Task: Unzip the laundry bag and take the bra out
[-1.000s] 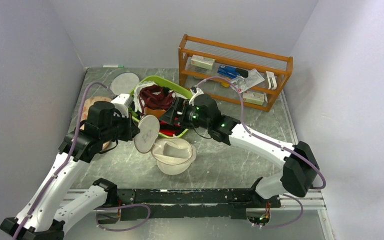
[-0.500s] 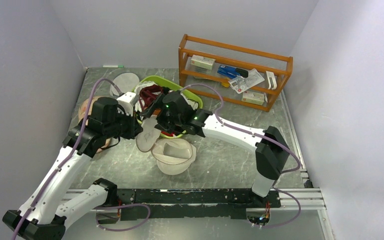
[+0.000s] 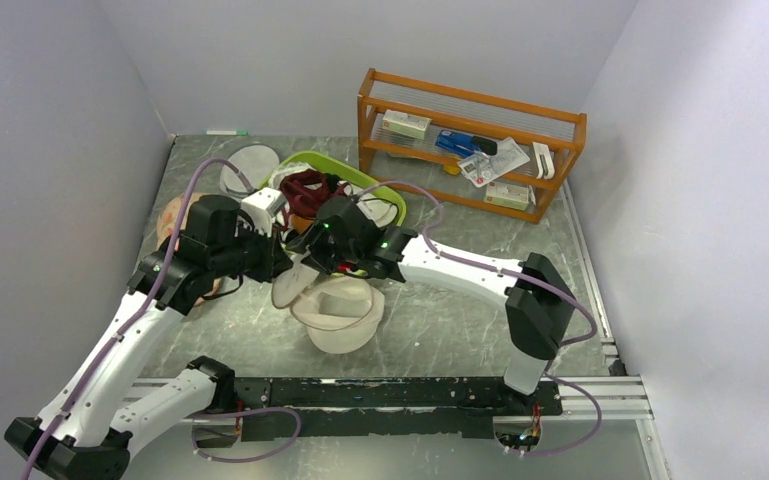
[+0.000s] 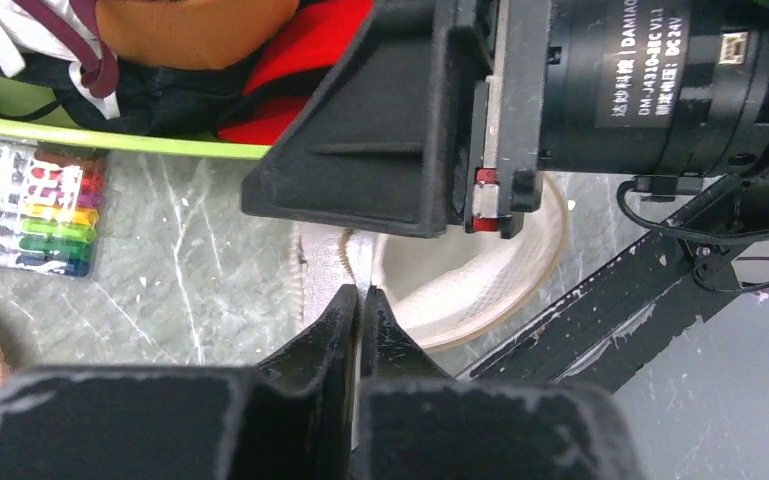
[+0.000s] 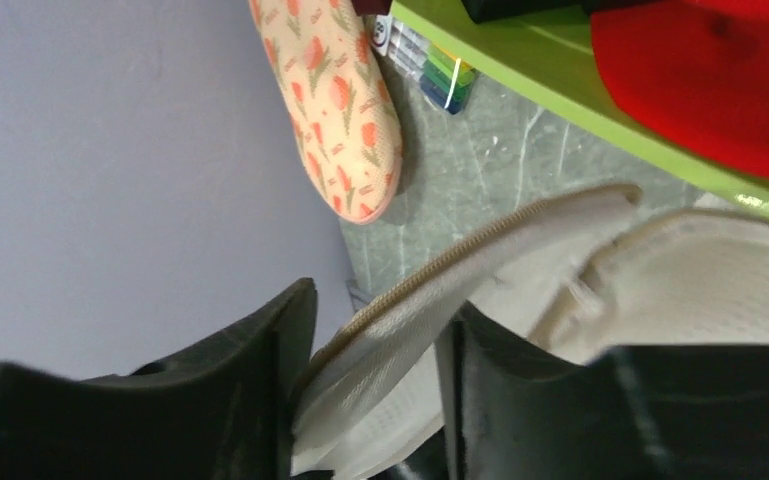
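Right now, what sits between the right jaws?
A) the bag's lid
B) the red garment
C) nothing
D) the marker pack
A: in the right wrist view, the zip-edged lid runs between the jaws of the right gripper.

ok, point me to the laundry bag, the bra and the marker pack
laundry bag (image 3: 345, 335): top view, near side wall.
bra (image 3: 305, 186): top view, maroon fabric bunch.
marker pack (image 4: 25, 205): left wrist view, middle of the pens.
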